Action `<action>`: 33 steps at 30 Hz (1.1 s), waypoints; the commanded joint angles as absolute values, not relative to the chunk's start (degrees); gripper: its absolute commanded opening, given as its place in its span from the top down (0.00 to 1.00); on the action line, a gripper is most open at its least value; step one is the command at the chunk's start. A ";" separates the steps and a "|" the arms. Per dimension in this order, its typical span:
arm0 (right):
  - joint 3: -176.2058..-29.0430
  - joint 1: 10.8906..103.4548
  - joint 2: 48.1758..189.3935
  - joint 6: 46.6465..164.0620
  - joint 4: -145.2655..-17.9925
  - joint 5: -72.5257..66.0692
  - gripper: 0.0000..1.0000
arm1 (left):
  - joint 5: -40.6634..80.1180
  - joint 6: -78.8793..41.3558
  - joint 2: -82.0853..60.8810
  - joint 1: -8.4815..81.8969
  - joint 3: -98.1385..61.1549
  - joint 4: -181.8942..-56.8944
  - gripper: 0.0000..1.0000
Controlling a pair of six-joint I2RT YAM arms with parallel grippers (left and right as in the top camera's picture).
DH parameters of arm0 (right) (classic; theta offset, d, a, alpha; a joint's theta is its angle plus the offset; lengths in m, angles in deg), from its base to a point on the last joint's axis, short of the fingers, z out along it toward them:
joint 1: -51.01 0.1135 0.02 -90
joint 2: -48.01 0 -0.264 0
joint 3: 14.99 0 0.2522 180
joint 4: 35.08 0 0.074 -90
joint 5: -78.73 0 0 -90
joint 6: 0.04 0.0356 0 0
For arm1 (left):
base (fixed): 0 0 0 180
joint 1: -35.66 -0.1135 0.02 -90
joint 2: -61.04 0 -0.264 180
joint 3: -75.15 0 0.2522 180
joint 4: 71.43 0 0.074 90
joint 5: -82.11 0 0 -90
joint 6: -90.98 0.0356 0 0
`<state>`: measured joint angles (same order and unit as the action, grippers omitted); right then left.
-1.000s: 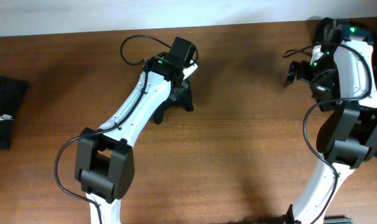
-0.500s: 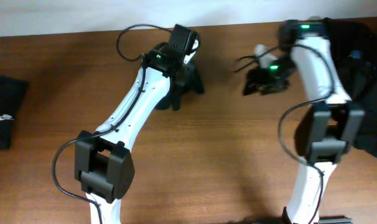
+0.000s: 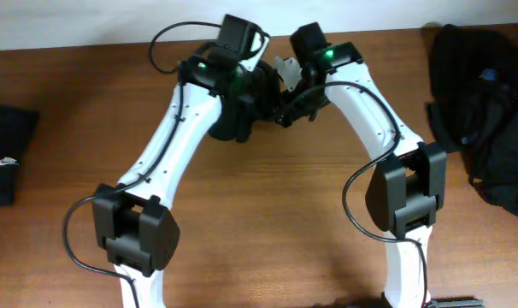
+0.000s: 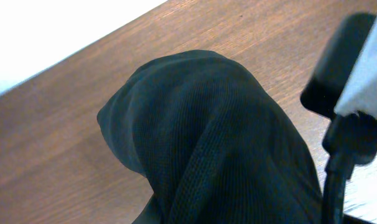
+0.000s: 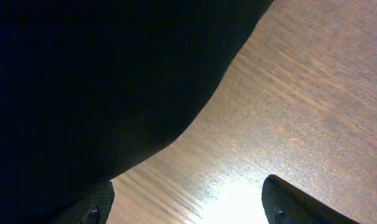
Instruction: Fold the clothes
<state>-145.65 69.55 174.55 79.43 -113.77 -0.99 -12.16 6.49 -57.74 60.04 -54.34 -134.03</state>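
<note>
A bunched black garment (image 4: 207, 137) fills the left wrist view, rising from where the jaws are, and it hides the fingers. From above, my left gripper (image 3: 240, 115) is at the table's far middle, shut on that dark cloth (image 3: 229, 128). My right gripper (image 3: 286, 107) hangs right beside it. In the right wrist view the right gripper (image 5: 182, 193) is open, with bare wood between its fingertips (image 5: 288, 200). The black cloth (image 5: 83, 81) lies just past its left finger.
A heap of black clothes (image 3: 481, 128) lies at the table's right end. A folded black garment with a small white logo (image 3: 7, 162) sits at the left edge. The table's far edge (image 3: 370, 32) runs close behind both grippers.
The right arm has swung from over the right-hand heap to the middle, beside the left gripper, leaving the heap uncovered. The left gripper has shifted slightly toward the far edge.
</note>
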 commanded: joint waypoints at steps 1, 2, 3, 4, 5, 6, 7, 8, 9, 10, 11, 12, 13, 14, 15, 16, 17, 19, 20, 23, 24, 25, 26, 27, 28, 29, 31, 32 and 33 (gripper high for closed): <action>-146.31 71.35 172.85 81.07 -113.05 -7.74 0.18 | -6.39 3.26 -57.34 57.42 -56.22 -133.74 1.00; -146.31 71.70 172.65 81.05 -112.68 -8.14 0.17 | -5.36 2.82 -57.34 56.67 -56.22 -133.85 1.00; -146.31 72.05 172.15 81.03 -112.28 -8.46 0.17 | -4.49 1.93 -57.34 55.97 -56.22 -133.98 1.00; -146.31 72.20 171.60 81.03 -111.91 -8.92 0.17 | -3.57 1.05 -57.34 55.28 -56.22 -134.11 1.00; -146.31 72.35 170.97 81.03 -111.50 -9.47 0.17 | -2.85 0.59 -57.34 54.82 -56.22 -134.22 1.00; -146.31 72.40 170.03 81.03 -111.04 -10.12 0.17 | -2.39 0.20 -57.34 54.23 -56.22 -134.46 1.00; -146.31 72.37 168.61 80.98 -110.64 -10.50 0.17 | -2.26 0.07 -57.34 53.77 -56.22 -134.75 1.00; -146.31 72.37 167.16 80.87 -110.40 -10.47 0.17 | -2.28 0.07 -57.34 53.44 -56.22 -134.99 1.00; -146.31 72.37 165.57 80.83 -110.32 -10.43 0.17 | -2.26 0.07 -57.34 53.09 -56.22 -135.32 1.00; -146.31 72.37 163.80 80.81 -110.34 -10.43 0.17 | -2.26 0.07 -57.34 52.81 -56.22 -135.73 1.00; -146.31 72.42 162.03 80.79 -110.49 -10.45 0.18 | -2.28 0.07 -57.34 52.63 -56.22 -136.10 1.00; -146.31 72.75 159.49 80.28 -110.80 -10.45 0.18 | -2.26 0.07 -57.34 52.35 -56.22 -136.54 1.00; -146.31 73.10 157.68 79.43 -111.06 -10.52 0.22 | -2.26 0.05 -57.34 52.17 -56.22 -136.76 1.00; -146.31 73.49 156.11 78.95 -111.26 -10.78 0.23 | -2.28 0.05 -57.34 52.06 -56.22 -137.02 1.00; -146.31 74.34 153.94 78.27 -111.52 -11.30 0.23 | -2.28 0.07 -57.34 51.87 -56.22 -137.28 1.00; -146.28 75.39 152.17 78.19 -111.58 -12.46 0.23 | -2.28 0.05 -57.34 51.73 -56.22 -137.44 1.00; -146.28 76.68 150.49 78.19 -111.56 -14.34 0.23 | -2.28 0.05 -57.34 51.56 -56.22 -137.57 1.00; -146.28 79.59 147.76 78.21 -111.08 -19.89 0.22 | -2.28 -1.02 -57.34 51.08 -56.22 -137.70 1.00; -146.28 80.61 147.17 78.19 -110.71 -21.84 0.22 | -2.00 -2.23 -57.34 50.77 -56.22 -137.70 1.00; -146.28 82.73 146.90 78.23 -109.86 -24.27 0.21 | 2.26 -5.35 -57.34 49.46 -56.44 -137.52 1.00; -146.07 82.91 147.21 78.25 -109.90 -23.92 0.21 | 4.03 -6.16 -57.34 49.05 -56.54 -137.52 1.00; -145.67 82.91 147.34 78.49 -109.90 -23.72 0.21 | 6.24 -6.80 -57.34 48.57 -56.63 -137.52 1.00; -145.08 82.91 147.52 78.75 -109.88 -23.61 0.21 | 8.21 -7.01 -57.34 48.19 -56.83 -137.57 1.00; -144.25 82.91 147.69 78.93 -109.70 -23.52 0.21 | 10.50 -7.17 -57.34 47.82 -57.09 -137.59 1.00; -143.40 82.87 147.76 79.39 -109.49 -23.57 0.21 | 12.41 -7.17 -57.34 47.47 -57.40 -137.66 1.00; -142.48 82.87 147.78 79.56 -109.25 -23.54 0.21 | 13.48 -7.34 -57.34 47.23 -57.86 -137.94 1.00; -140.08 82.87 147.82 79.56 -107.76 -23.54 0.21 | 13.80 -8.48 -57.34 46.82 -59.65 -139.69 1.00; -138.98 82.87 147.82 79.54 -106.45 -23.54 0.21 | 13.80 -8.46 -57.34 46.71 -60.63 -140.67 1.00; -138.13 82.87 147.87 79.52 -104.85 -23.57 0.20 | 13.78 -8.46 -57.34 46.60 -61.81 -141.90 1.00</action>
